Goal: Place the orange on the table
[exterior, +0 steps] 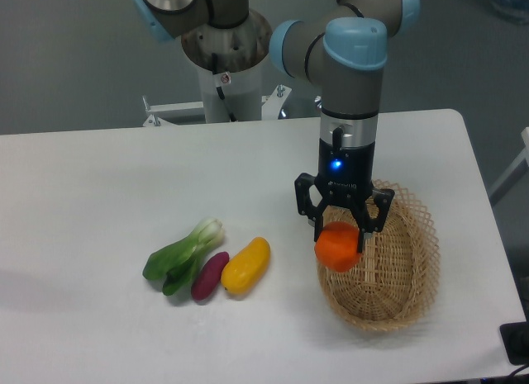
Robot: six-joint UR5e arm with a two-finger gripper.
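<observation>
A small round orange [338, 247] hangs between the fingers of my gripper [340, 235], which is shut on it. It is held above the left rim of the oval wicker basket [413, 268], just over the basket's edge. The white table [124, 186] spreads out to the left and behind. The gripper points down at a slant from the arm's wrist, where a blue light glows.
On the table to the left of the basket lie a yellow-orange elongated vegetable [246, 265], a purple sweet potato [210, 277] and a green bok choy [183, 254]. The robot's base [225, 62] stands behind the table's far edge.
</observation>
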